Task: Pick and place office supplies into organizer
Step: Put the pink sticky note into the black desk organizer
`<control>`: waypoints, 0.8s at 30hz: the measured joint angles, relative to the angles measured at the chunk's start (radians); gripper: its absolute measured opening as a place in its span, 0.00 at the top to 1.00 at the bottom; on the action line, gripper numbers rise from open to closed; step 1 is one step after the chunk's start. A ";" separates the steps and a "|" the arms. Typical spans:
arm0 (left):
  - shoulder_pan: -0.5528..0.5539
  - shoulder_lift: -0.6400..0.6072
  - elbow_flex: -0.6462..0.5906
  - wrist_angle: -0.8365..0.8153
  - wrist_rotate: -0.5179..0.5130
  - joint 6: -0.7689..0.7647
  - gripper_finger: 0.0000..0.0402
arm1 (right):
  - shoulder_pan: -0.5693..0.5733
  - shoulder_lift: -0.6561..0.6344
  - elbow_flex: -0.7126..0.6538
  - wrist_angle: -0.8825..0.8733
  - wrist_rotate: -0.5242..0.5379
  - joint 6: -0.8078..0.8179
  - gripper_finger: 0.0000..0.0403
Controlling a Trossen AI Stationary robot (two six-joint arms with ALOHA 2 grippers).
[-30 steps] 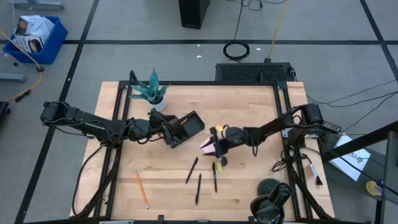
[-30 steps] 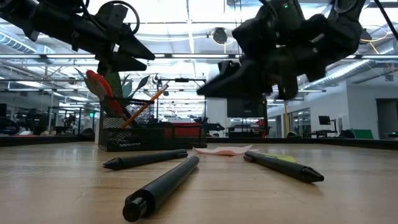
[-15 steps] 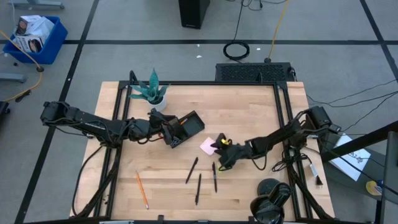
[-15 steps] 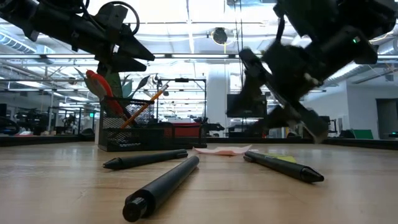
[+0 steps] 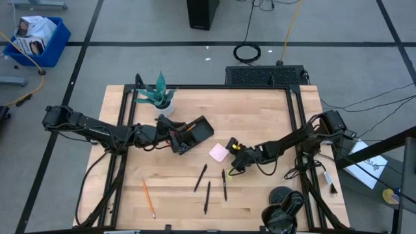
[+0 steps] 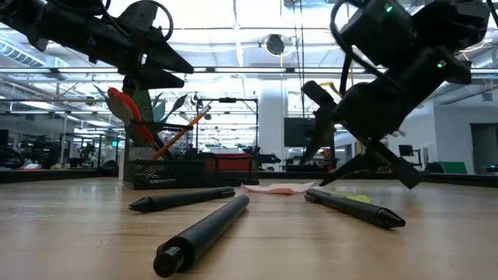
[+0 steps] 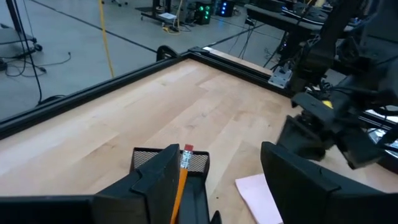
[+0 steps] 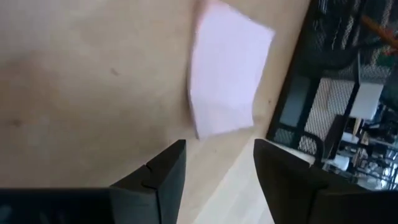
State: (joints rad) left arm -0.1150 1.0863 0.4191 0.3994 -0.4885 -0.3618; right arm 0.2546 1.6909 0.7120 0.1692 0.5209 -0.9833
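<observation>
The black mesh organizer stands left of the table's middle, with red-handled scissors and an orange pencil leaning up out of it. My left gripper hovers open just above its left end, the pencil's eraser showing between the fingers. The pink sticky-note pad lies flat on the table right of the organizer. My right gripper stands open, slanting down, just off the pad's near right side. Three black pens and a yellow-green bit lie nearer the front.
A potted green plant stands at the far left. An orange pencil lies near the front left. Black headphones sit at the front right corner. Black frame rails run along the table's sides.
My right gripper has drawn back from over the sticky-note pad toward the table's near right, sunk lower and rolled about its own axis. The pad, partly covered before, now lies fully in view on the table.
</observation>
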 joint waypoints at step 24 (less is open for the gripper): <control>-0.005 0.000 0.000 0.006 0.017 -0.006 0.44 | -0.059 0.000 0.000 0.024 -0.187 -0.002 0.64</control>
State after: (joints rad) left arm -0.1204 1.0863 0.4191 0.4050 -0.4717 -0.3679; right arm 0.1951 1.6913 0.7124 0.1927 0.3340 -0.9856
